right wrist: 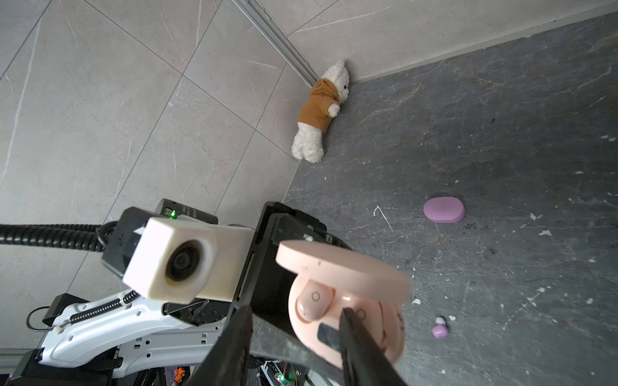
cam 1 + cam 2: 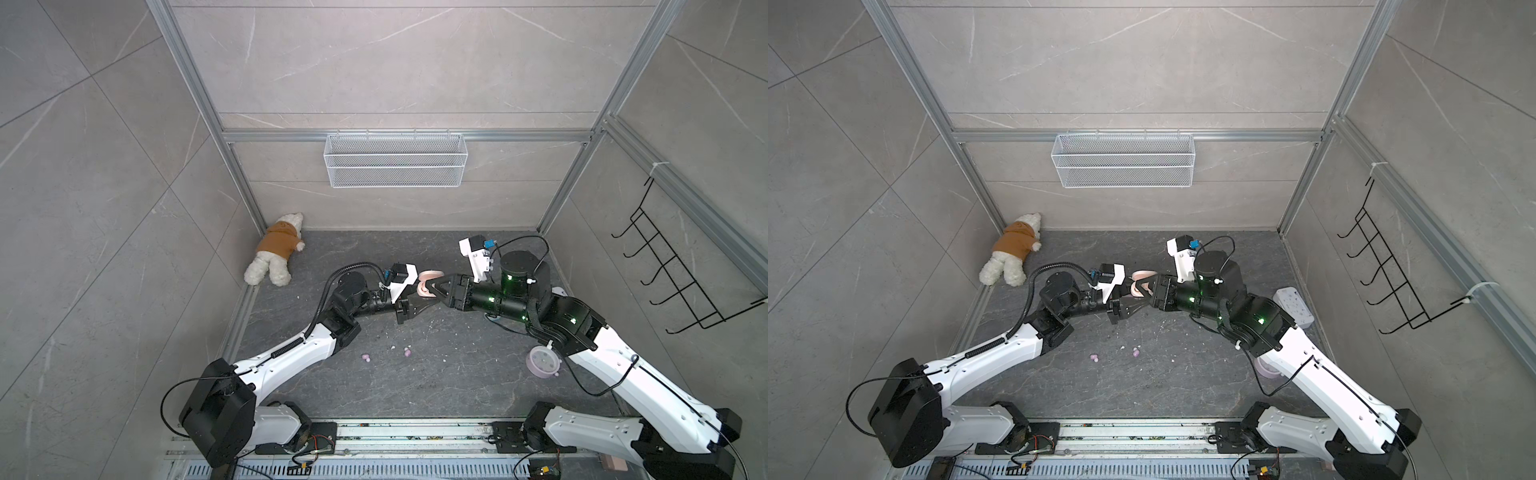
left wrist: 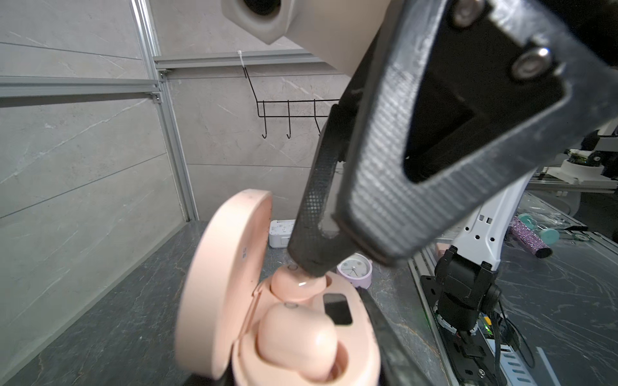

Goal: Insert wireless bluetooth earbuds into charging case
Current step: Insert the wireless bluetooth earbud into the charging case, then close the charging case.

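Open peach case (image 3: 214, 284), nearest the left wrist lens: lid swung up on its hinge, base cut off by the frame edge, two peach buds seated in its wells, the near earbud (image 3: 296, 337) and the far earbud (image 3: 291, 284); left hand (image 2: 426, 305): closed on the base of the peach case, holding it off the surface (image 2: 415, 386), with only one dark finger edge showing beside the case in its own wrist view; right hand (image 2: 434, 289): fingers parted, clamping nothing, one fingertip (image 3: 311, 264) resting on the far earbud; left arm (image 2: 291, 357) and right arm (image 2: 623, 374): both rise from the near rail (image 2: 395, 432), elbows out, forearms bent inward, hands meeting tip to tip over the middle of the surface; lilac earbud (image 2: 366, 358) and second lilac earbud (image 2: 407, 353): loose on the surface nearer the rail, well apart from the peach case; lilac case (image 1: 444, 209): closed, lying flat, made out in the right wrist view only; lilac clock (image 2: 542, 362): partly hidden under the right arm; white crumbs (image 1: 545, 233): scattered; plush toy (image 2: 276, 249): far left corner; in both top views the hands cover most of the peach case, and whether the far earbud sits fully home cannot be told
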